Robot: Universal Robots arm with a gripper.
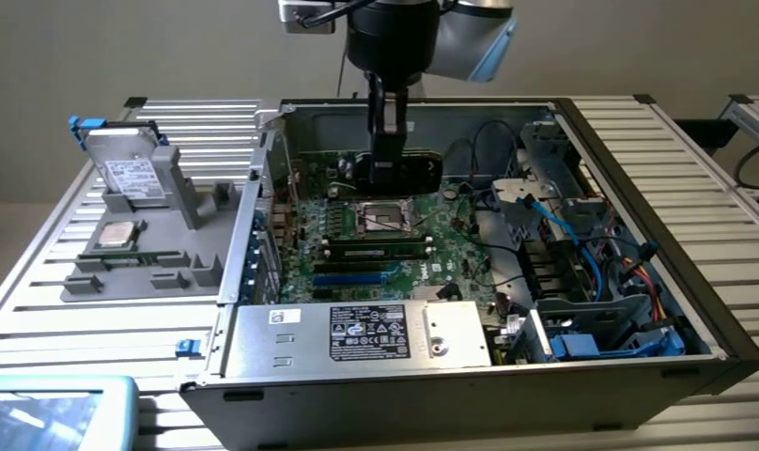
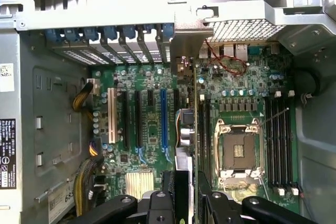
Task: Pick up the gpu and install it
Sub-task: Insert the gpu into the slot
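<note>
I have the gpu (image 1: 402, 175) pinched on edge between the gripper's (image 1: 387, 150) closed fingers, hanging just above the CPU socket (image 1: 382, 218) inside the open computer case (image 1: 680, 282). The wrist view adds the card's thin green edge, between the CPU socket and the blue expansion slot (image 2: 163, 119). The exterior view adds a hard drive (image 1: 131, 174), well apart from the socket.

The slatted metal table (image 1: 680, 150) carries 1 open computer case (image 1: 455, 406) and, beside it, 1 grey parts holder (image 1: 129, 287).
</note>
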